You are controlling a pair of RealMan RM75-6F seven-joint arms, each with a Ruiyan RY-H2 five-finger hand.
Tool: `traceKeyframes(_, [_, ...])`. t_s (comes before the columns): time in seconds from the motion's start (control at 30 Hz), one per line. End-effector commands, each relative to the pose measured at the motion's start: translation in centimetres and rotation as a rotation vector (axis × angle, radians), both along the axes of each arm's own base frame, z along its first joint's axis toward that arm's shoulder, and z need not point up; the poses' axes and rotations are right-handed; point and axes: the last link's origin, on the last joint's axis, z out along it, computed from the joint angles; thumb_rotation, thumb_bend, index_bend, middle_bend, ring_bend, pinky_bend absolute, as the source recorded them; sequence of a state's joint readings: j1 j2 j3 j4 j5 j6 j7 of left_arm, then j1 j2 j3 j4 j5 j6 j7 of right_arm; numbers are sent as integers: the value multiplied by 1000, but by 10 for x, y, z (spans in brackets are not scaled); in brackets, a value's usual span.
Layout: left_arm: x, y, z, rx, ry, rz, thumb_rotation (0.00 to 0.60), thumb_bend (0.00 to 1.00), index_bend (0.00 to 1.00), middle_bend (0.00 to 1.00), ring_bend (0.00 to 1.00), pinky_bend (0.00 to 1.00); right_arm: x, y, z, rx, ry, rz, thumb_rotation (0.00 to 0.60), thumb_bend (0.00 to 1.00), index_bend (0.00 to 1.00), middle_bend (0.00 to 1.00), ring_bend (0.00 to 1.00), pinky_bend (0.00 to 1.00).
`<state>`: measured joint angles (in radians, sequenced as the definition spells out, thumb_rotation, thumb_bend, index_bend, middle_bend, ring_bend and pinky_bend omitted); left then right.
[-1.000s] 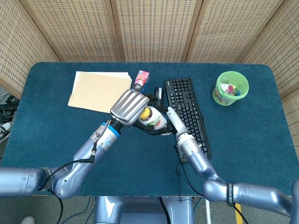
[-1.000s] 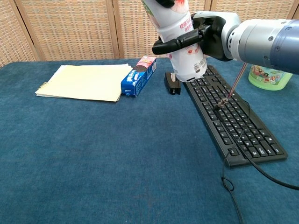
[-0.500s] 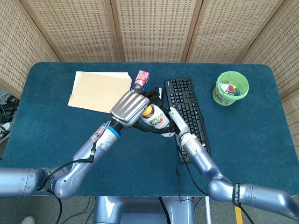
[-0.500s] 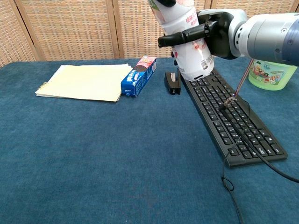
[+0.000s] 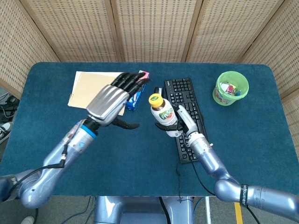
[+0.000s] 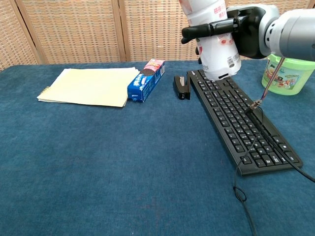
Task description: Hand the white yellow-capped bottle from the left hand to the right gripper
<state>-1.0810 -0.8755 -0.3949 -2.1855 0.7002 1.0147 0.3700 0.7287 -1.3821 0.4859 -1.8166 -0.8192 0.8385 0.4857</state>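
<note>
Left robot hand [image 5: 108,101] letting go and pulling away open, right robot hand [image 5: 180,122] carrying the yellow-capped bottle [image 5: 161,112] rightward alone

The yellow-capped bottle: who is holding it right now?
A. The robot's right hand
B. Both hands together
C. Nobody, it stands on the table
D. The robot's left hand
A. The right hand wraps its fingers around the white yellow-capped bottle and holds it up above the keyboard, while the left hand is apart from it with fingers spread and nothing in them.
</note>
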Motion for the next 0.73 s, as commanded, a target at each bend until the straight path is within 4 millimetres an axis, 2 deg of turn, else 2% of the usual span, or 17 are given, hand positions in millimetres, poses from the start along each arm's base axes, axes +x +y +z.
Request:
traceKeyframes(0.03, [-65,-21,41,152,116,119,600,0,0,0,0,0,-3,1,3,-4,6,-2,600,753,717,559,620,878])
traceKeyframes(0.13, [-119,-36,50,238,150,248,600,0,0,0,0,0,-7,1,6,-14,7,-7,600,753,717,559,620,878])
traceKeyframes(0.2, [-146,-44,50,265,154,305,600,0,0,0,0,0,-8,1,8,-16,5,-11,600,753,717,559,620,878])
traceKeyframes(0.23, [-175,-53,47,282,160,374,600,0,0,0,0,0,-10,1,9,-20,2,-16,600,754,717,559,620,877])
traceKeyframes(0.37, [-232,-75,30,311,142,458,600,0,0,0,0,0,-12,2,9,-25,1,-18,600,755,718,560,621,877])
traceKeyframes(0.53, [-273,-95,9,304,133,519,600,0,0,0,0,0,-13,4,6,-22,5,-15,600,756,718,561,622,877])
traceKeyframes(0.73, [-289,-100,-1,281,121,542,600,0,0,0,0,0,-14,6,3,-20,14,-13,600,756,719,561,622,877])
